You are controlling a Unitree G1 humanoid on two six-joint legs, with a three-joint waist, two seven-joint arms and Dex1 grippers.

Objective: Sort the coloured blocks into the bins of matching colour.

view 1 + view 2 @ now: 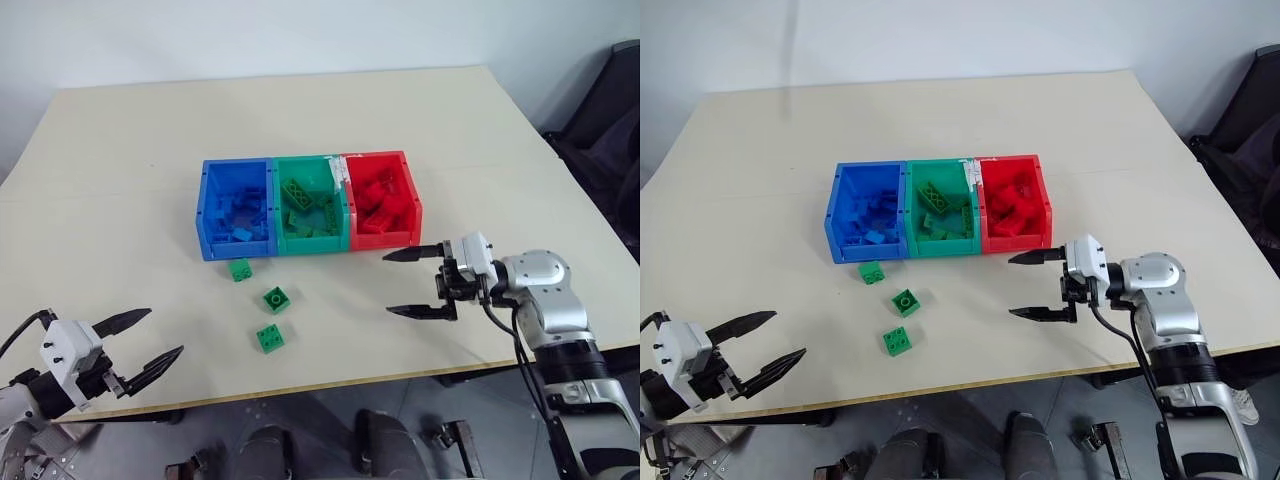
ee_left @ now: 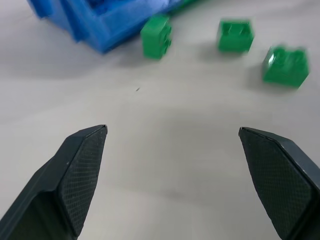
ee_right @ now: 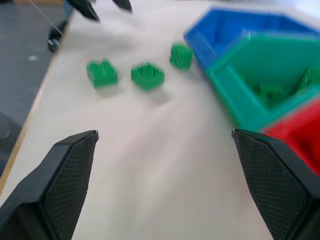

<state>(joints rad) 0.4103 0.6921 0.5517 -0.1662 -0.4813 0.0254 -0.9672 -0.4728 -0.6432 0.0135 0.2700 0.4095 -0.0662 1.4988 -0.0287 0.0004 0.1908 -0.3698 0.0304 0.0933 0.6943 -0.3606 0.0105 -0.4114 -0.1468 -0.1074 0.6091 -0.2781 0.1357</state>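
Three joined bins stand mid-table: blue bin (image 1: 208, 215), green bin (image 1: 341, 222) and red bin (image 1: 411, 200), each holding several blocks of its own colour. Three green blocks lie loose on the table in front of them: one (image 1: 240, 269) by the blue bin, one (image 1: 277, 299) nearer, one (image 1: 269, 338) nearest the front edge. My left gripper (image 1: 146, 340) hangs open and empty at the table's front left corner. My right gripper (image 1: 412, 283) stands open and empty just in front of the red bin, pointing left toward the green blocks.
The beige table (image 1: 120, 160) has bare room on all sides of the bins. A dark chair (image 1: 610, 130) stands past the table's right edge. A white label (image 1: 337, 170) sits on the wall between the green and red bins.
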